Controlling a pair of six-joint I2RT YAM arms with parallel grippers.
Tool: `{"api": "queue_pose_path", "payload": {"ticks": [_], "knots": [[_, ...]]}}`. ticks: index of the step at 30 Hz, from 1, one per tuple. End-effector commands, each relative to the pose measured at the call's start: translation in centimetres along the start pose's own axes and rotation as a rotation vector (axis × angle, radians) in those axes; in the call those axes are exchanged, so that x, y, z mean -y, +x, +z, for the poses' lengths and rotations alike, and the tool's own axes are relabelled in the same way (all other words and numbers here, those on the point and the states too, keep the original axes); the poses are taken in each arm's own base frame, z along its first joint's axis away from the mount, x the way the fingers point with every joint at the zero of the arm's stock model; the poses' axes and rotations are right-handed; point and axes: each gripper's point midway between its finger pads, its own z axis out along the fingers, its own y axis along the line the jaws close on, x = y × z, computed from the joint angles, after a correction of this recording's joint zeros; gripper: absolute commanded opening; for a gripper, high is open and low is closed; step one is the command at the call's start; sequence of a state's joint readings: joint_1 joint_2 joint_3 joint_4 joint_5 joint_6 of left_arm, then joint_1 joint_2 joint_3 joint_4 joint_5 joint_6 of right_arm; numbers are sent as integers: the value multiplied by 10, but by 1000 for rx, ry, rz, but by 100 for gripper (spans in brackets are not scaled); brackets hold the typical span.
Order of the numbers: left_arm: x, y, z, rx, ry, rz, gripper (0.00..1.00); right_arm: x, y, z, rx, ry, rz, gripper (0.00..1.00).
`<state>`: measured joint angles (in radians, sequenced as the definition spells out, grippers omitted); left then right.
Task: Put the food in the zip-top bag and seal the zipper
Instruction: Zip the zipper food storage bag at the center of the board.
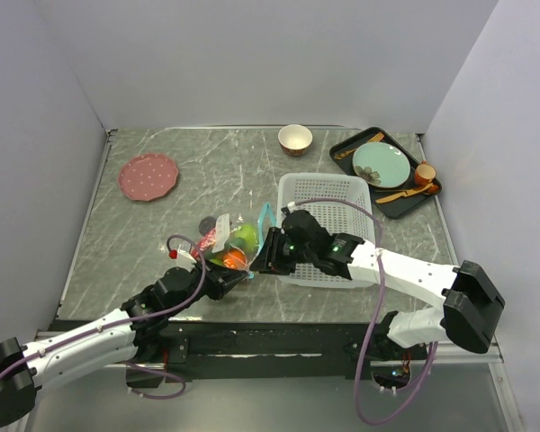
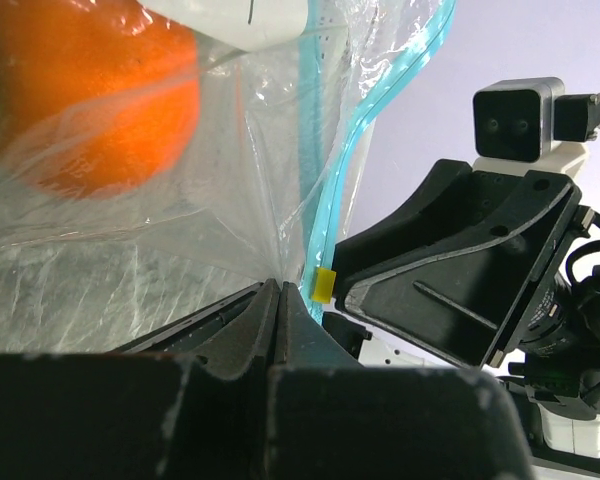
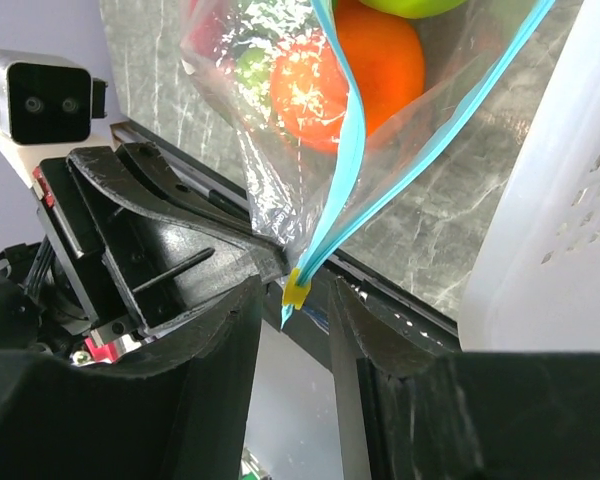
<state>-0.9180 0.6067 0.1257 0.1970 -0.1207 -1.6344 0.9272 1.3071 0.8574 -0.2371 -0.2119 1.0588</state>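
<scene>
The clear zip-top bag (image 1: pixel 236 236) hangs lifted between my two grippers, to the left of the white basket. It holds an orange (image 2: pixel 100 100), a green apple (image 1: pixel 245 236) and other food. My left gripper (image 2: pixel 276 288) is shut on the clear plastic at the bag's corner, just beside the teal zipper (image 2: pixel 330 220) and its yellow slider (image 2: pixel 323 285). My right gripper (image 3: pixel 295 310) is open, its jaws standing on either side of the yellow slider (image 3: pixel 297 290) at the zipper's (image 3: pixel 350 150) end without touching it. In the top view the left gripper (image 1: pixel 243 273) and right gripper (image 1: pixel 268 256) meet at the bag's near corner.
The white perforated basket (image 1: pixel 328 191) stands right behind the right gripper and fills the right side of its wrist view (image 3: pixel 550 200). A dark round piece (image 1: pixel 207 223) shows at the bag's far left. A pink plate (image 1: pixel 148 176), a bowl (image 1: pixel 294 139) and a black tray (image 1: pixel 412 205) with dishes are at the back.
</scene>
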Motion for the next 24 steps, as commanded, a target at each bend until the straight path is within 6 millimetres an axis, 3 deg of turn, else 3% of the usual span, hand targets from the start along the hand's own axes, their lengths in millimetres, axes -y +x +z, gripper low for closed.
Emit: {"api": "queue_pose_path", "payload": {"ticks": [1,19,24], "knots": [[26,0,-1,2,69,17,1,-8,-3,2,11,-20,-1,41],[26,1,-2,0,76,3,1,-9,-3,5,17,-43,-3,11],[31,2,-4,-13,117,-26,19,-6,-3,4,29,-50,15,11]]}}
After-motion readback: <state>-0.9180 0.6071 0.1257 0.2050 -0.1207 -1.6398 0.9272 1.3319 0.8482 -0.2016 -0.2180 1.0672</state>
